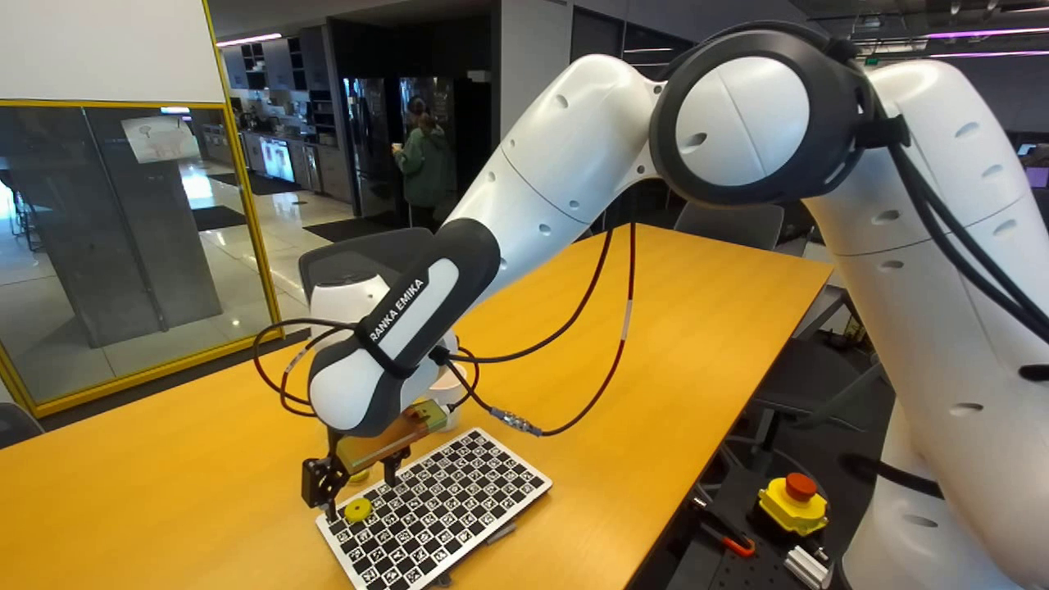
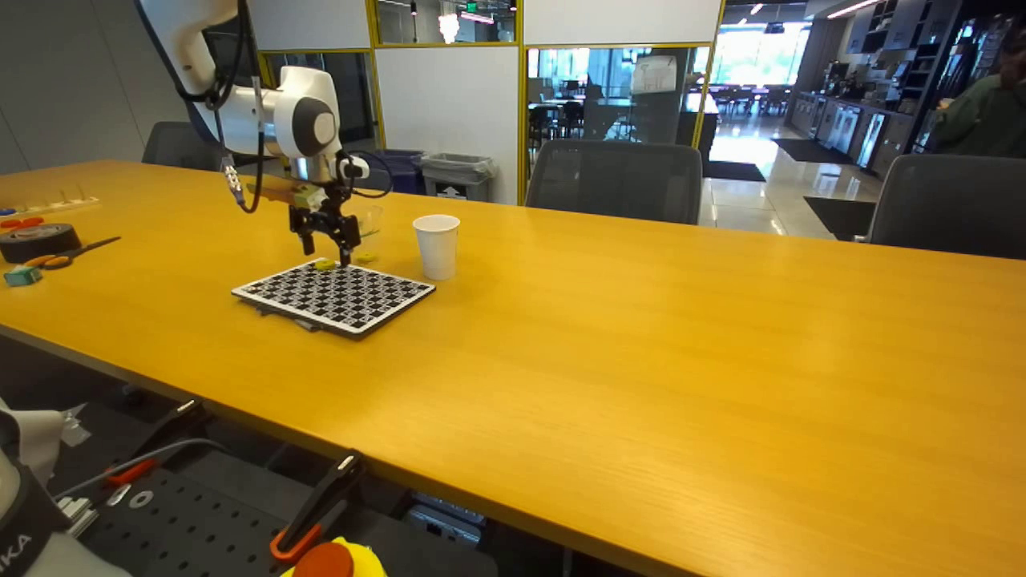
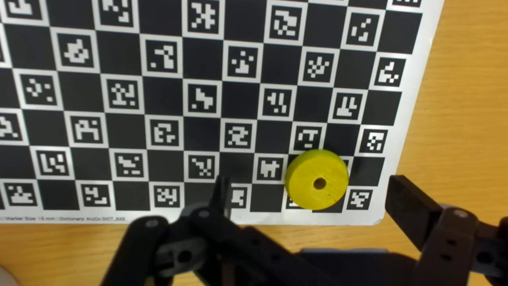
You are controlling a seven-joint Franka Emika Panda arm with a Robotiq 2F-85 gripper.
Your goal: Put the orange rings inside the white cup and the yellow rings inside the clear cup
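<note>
A yellow ring [image 3: 317, 180] lies flat near a corner of the checkered board; it also shows in both exterior views [image 1: 358, 510] [image 2: 325, 265]. My gripper [image 3: 309, 188] is open above it, one finger on each side, both apart from the ring. Another yellow ring [image 2: 366, 258] lies on the table just beyond the board. The white cup [image 2: 438, 248] stands upright beside the board; in an exterior view [image 1: 451, 383] the arm partly covers it. The clear cup [image 2: 371, 218] stands behind the gripper, with something yellowish low in it. No orange rings can be made out; the white cup's inside is hidden.
The checkered board [image 2: 337, 295] lies on the wooden table [image 2: 641, 361]. Black tape [image 2: 38, 241], scissors [image 2: 72, 255], a green block [image 2: 22, 276] and a peg rack [image 2: 60, 205] lie further along the table. Cables [image 1: 610, 385] hang from the arm. Chairs line the far edge.
</note>
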